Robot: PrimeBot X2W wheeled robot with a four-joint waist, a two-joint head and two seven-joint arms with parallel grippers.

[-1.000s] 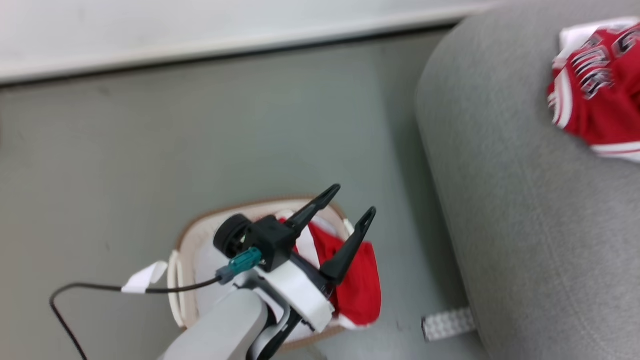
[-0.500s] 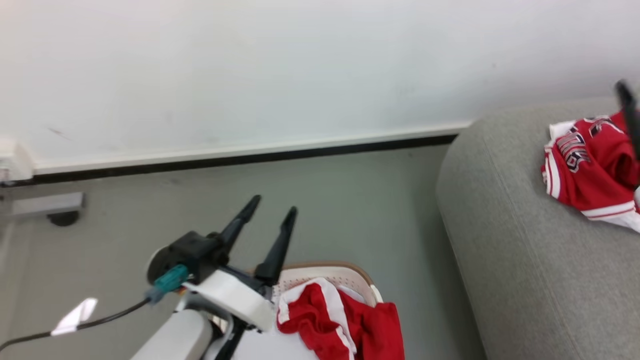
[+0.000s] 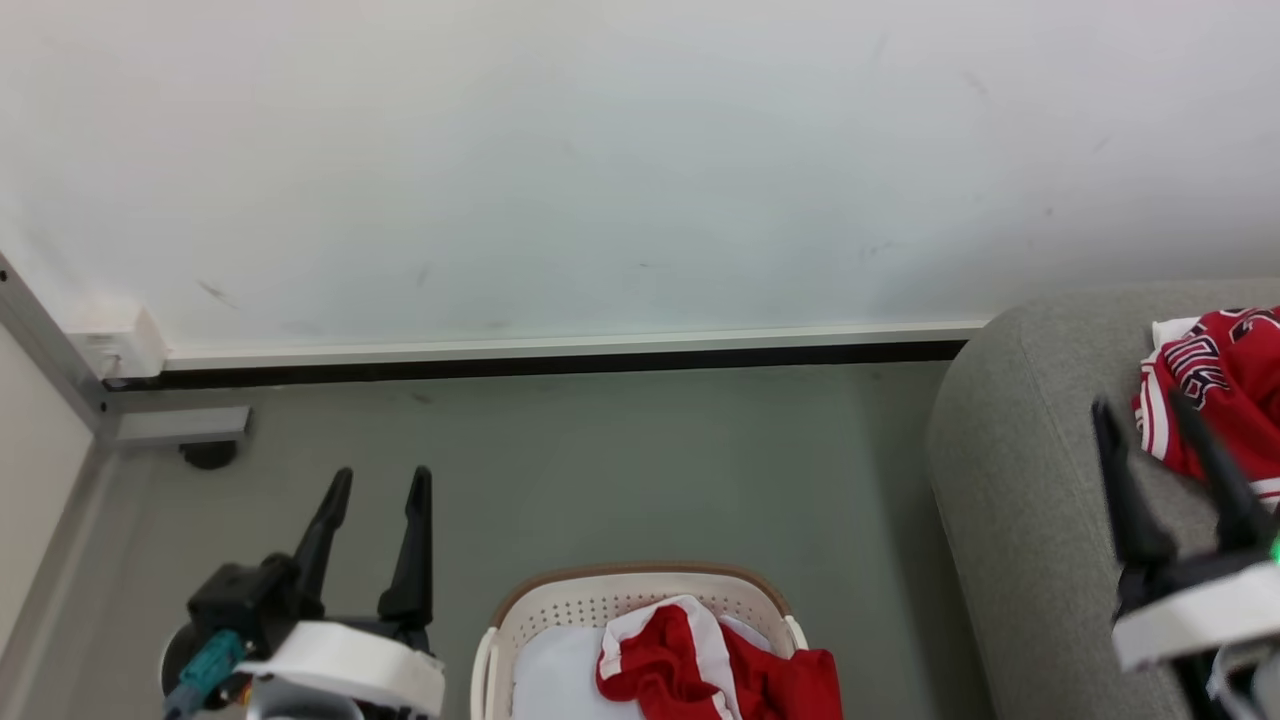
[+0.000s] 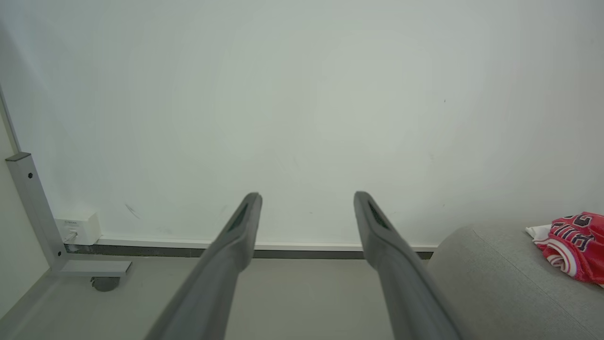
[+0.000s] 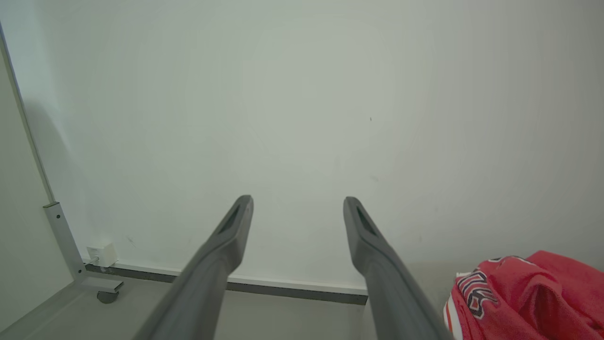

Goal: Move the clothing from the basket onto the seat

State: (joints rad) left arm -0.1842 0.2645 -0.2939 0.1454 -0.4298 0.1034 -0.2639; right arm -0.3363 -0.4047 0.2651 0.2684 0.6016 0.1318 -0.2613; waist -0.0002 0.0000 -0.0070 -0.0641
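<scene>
Low in the head view, the left hand [image 3: 382, 478] and right hand [image 3: 1140, 408] are both released and empty. Between them the basket [image 3: 640, 578] sits on the grey floor [image 3: 600, 460], a red garment [image 3: 700, 665] spilling over its right rim. A numbered jersey [image 3: 1215, 385] lies on the seat [image 3: 1010, 480], just beyond the right hand. From the left wrist, spread fingers [image 4: 236, 236] face the white wall [image 4: 302, 94], with a metal post [image 4: 33, 208] at left. From the right wrist, the jersey lies lower right.

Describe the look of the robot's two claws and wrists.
The left claw has two long, black, tapering fingers on a black block, a white collar and a teal connector. The right claw matches: black fingers, white collar, plus a small green light. Wrist views show slotted fingertips.
</scene>
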